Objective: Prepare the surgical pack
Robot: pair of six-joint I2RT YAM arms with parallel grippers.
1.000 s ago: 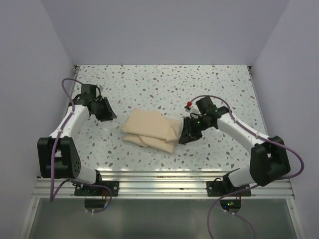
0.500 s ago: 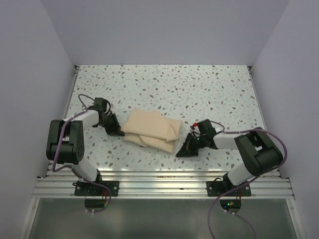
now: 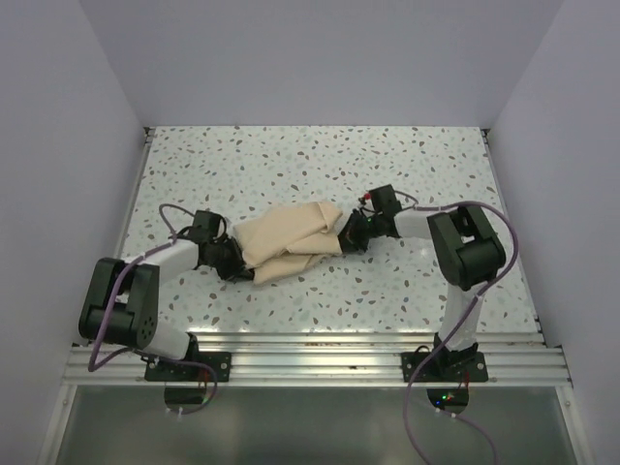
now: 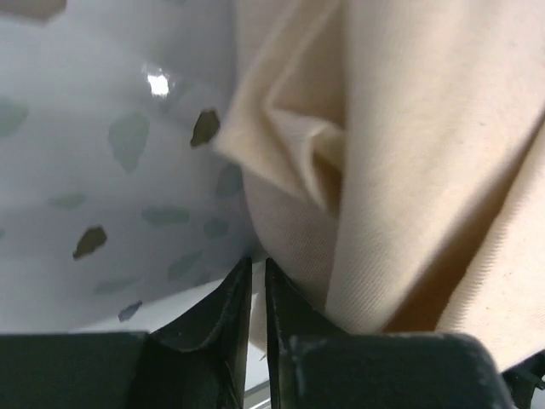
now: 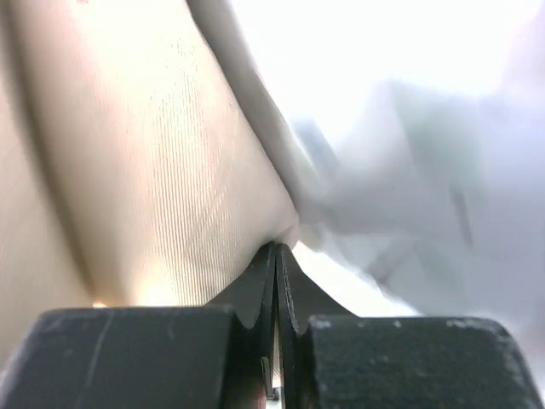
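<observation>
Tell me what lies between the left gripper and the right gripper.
The top view shows the bunched tan cloth filling that stretch: the left gripper sits at its left end, the right gripper at its right end, on the speckled table.

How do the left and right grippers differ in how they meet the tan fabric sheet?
Left gripper shows a slim gap between its jaws; right gripper has its jaws pressed flat together. The left meets a thick bunched fold of the fabric sheet; the right pinches a thin edge. The left is at the sheet's left edge, the right at its right edge. Both appear closed on it.
</observation>
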